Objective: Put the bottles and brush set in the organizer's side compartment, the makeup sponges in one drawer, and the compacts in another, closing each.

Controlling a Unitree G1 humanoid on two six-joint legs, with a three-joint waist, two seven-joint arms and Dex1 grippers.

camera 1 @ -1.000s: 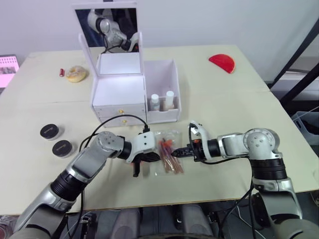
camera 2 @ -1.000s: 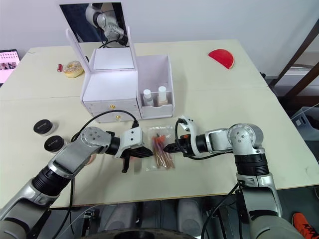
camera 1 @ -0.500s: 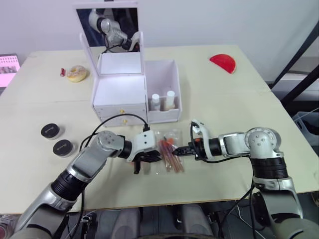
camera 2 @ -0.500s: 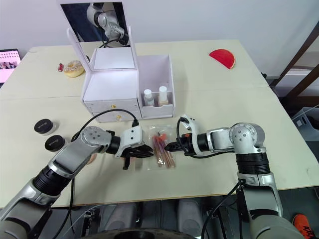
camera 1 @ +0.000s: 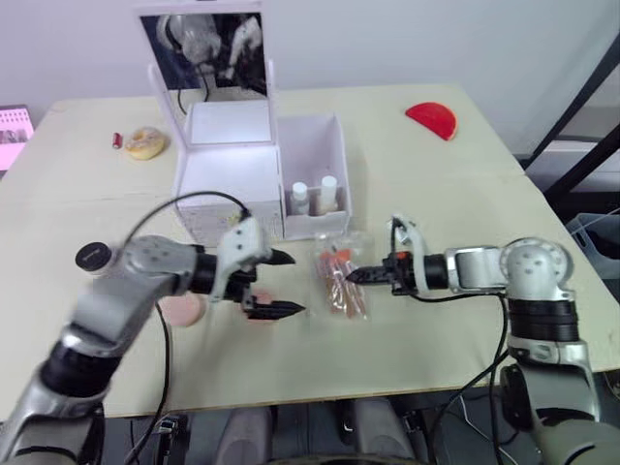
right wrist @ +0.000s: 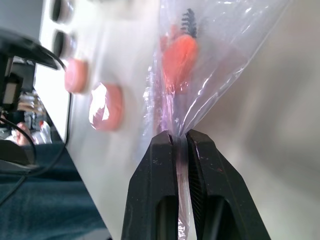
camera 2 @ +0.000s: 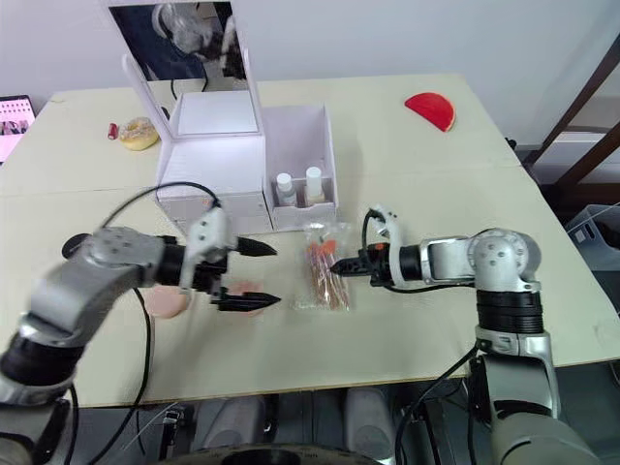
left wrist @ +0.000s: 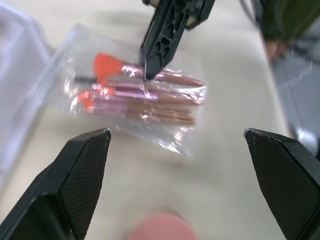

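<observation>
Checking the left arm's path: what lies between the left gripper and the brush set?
In the left wrist view, bare tabletop separates the open left gripper from the bagged brush set; a pink sponge sits low between its fingers. The right gripper pinches the bag.

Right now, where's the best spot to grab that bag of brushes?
Probably the thin plastic edge on the robot's right side, where the right hand is already shut on the brush set. The bag is partly lifted off the table, and its loose film pinches more easily than the bundled brushes.
</observation>
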